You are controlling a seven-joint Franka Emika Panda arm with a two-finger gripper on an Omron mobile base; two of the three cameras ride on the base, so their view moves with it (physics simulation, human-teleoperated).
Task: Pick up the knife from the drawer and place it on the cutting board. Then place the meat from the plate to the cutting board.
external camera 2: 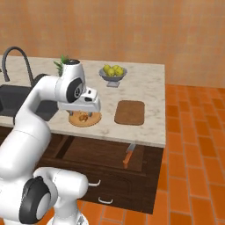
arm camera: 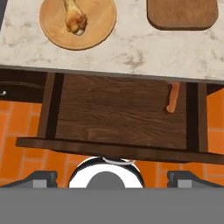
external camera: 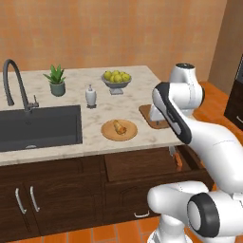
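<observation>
Below the marble worktop (external camera 2: 145,127) edge, the drawer (external camera 2: 101,154) is standing pulled out, and you are looking down into it from the hand view. Your knife (external camera 2: 128,154) is lying inside, near the drawer's right side as the robot faces it, with its orange-red handle pointing outward and its blade reaching back under the worktop lip, so the blade is partly hidden. In the hand view the handle is showing at the upper right of the drawer floor (arm camera: 122,113), close beside the inner side wall.

Up on the worktop, the cutting board (external camera 2: 130,112) is sitting flat near the front edge, above the knife's end of the drawer, with nothing resting on it. Just to its left the plate (arm camera: 78,22) is carrying the meat (arm camera: 74,18), which is lying near the plate's middle. Plate and board are apart, with bare marble between them.

Your tool (external camera 2: 85,115) is hanging above the plate area in the right base view, well clear of the knife and not touching anything. Two dark finger tips (arm camera: 41,177) are showing far apart at the bottom corners of the hand view, so the tool is spread wide and gripping nothing.

Farther back you are seeing a grey fruit bowl (external camera: 116,84) with yellow-green fruits, a small soap dispenser (external camera: 90,96), a potted plant (external camera: 57,80), and the dark sink (external camera: 40,127) with its curved tap (external camera: 14,83).
</observation>
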